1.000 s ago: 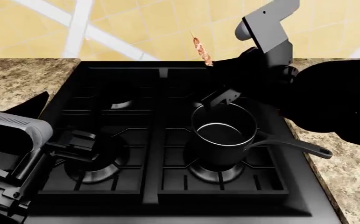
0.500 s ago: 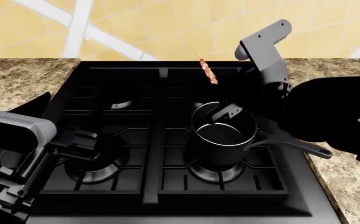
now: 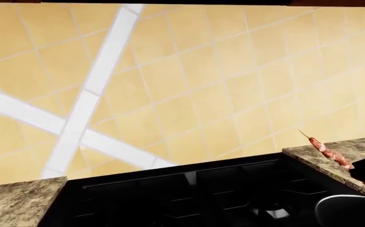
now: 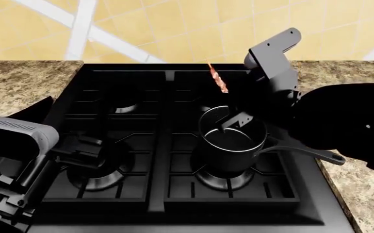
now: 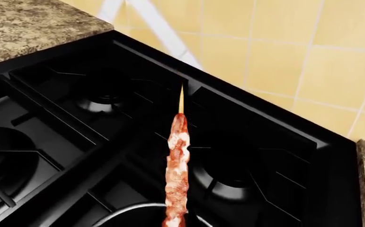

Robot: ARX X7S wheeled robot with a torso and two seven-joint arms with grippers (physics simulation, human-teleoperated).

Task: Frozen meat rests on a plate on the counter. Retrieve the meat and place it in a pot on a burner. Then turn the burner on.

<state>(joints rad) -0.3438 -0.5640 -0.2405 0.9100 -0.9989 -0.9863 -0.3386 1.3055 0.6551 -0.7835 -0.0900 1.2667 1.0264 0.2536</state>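
A yellow tiled wall (image 4: 173, 24) crossed by pale bands backs a black stove top (image 4: 173, 145) set into the speckled granite counter (image 4: 18, 82). No brand, label or writing can be read on anything in view.

The frozen meat (image 4: 218, 78) is in the air above the stove, a reddish streaky strip on a thin pale skewer, tilted with its stick tip up toward the wall. It hangs just above and behind the pot (image 4: 232, 143). In the right wrist view the meat (image 5: 177, 170) runs lengthwise over the pot's silvery rim (image 5: 131, 210), its lower end cut off by the frame edge. The right gripper (image 4: 235, 119) sits over the pot's mouth, but it is black against black, so I cannot tell how wide its jaws stand or where they meet the strip.

The pot rests on the front right burner, its long handle pointing toward the right counter.

The left gripper (image 4: 76, 148) hovers low over the front left burner (image 4: 99, 177); its jaws are also too dark to read.
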